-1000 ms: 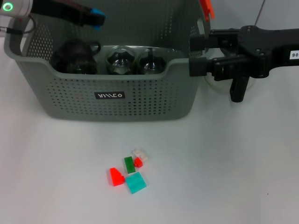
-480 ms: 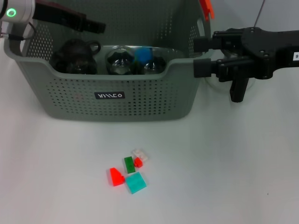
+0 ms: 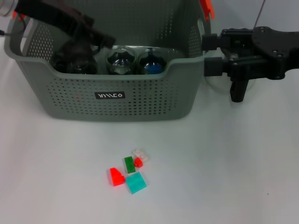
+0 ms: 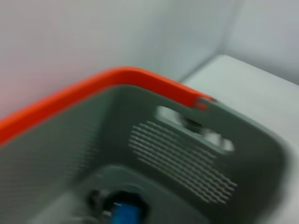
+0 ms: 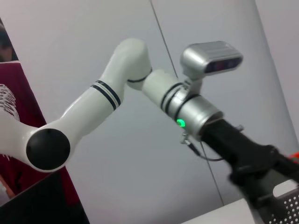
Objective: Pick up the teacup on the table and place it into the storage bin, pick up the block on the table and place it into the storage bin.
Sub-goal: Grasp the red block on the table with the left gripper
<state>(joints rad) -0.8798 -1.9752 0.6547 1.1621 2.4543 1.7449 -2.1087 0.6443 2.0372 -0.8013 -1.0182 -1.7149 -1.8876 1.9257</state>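
Observation:
The grey storage bin (image 3: 112, 95) stands at the back of the white table (image 3: 56, 177). A blue block (image 3: 152, 68) lies inside it, in one of two clear glass teacups (image 3: 120, 60); it also shows in the left wrist view (image 4: 124, 214). My left gripper (image 3: 100, 37) is over the bin's left half, open and empty. Loose blocks lie on the table in front of the bin: red (image 3: 115, 176), green (image 3: 129, 164), teal (image 3: 136, 182) and a white-and-red one (image 3: 139, 157). My right gripper (image 3: 205, 53) is open and empty beside the bin's right wall.
A dark teapot (image 3: 74, 58) sits in the bin's left end. Orange handle clips (image 3: 206, 8) mark the bin's rim. A faint clear glass rim (image 3: 216, 85) shows on the table under the right gripper. The right wrist view shows the left arm (image 5: 117, 88).
The left gripper let go of the blue block, which dropped into the bin. The gripper then moved to the right over the teapot. The right arm shifted slightly right.

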